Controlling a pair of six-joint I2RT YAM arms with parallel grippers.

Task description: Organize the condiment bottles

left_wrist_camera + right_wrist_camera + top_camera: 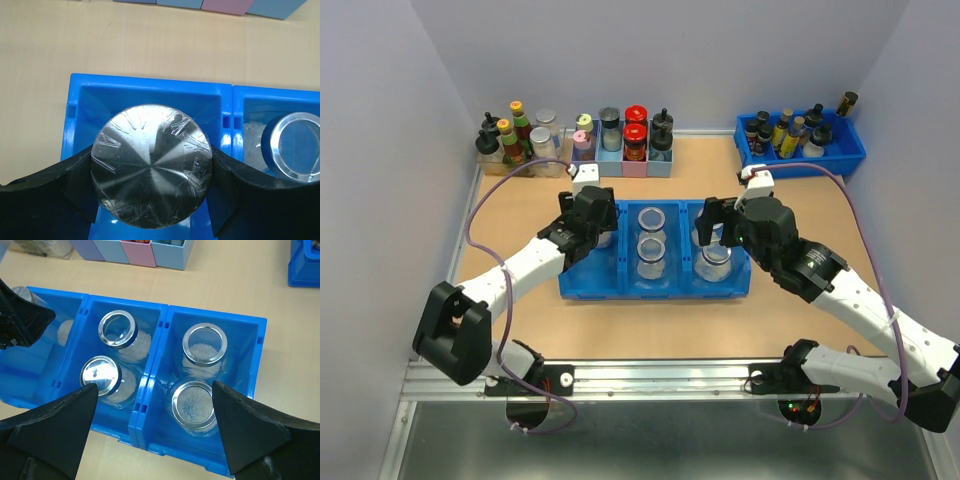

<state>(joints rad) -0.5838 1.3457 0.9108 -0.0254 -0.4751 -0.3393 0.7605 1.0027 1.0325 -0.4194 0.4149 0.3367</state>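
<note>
Above the near right part of the bin (pixel 660 290), the right tool (pixel 154 387) hangs with its jaws spread wide and nothing between them. Under it the two right jars (pixel 204 345) stand one behind the other in the bin's right compartment. The two middle jars (pixel 117 330) stand the same way in the middle compartment. Over the bin's left compartment, the left tool (pixel 152 175) is clamped on the lidded jar (pixel 151 165), one finger on each side. The flat silver lid faces up, so the jar looks level. Whether its base already rests on the bin floor cannot be told. The step in hand seems to be setting this last jar into that left compartment. To do it well, lower it straight and upright, midway between the side walls. Spread the fingers only once the base is seated, then lift clear without dragging the lid. Beyond the bin, across bare desk (pixel 525 210), pastel boxes (pixel 620 160) hold capped bottles. Behind and to the right of the bin sits a tray (pixel 800 162) of small dark bottles. Both should be left alone.
</note>
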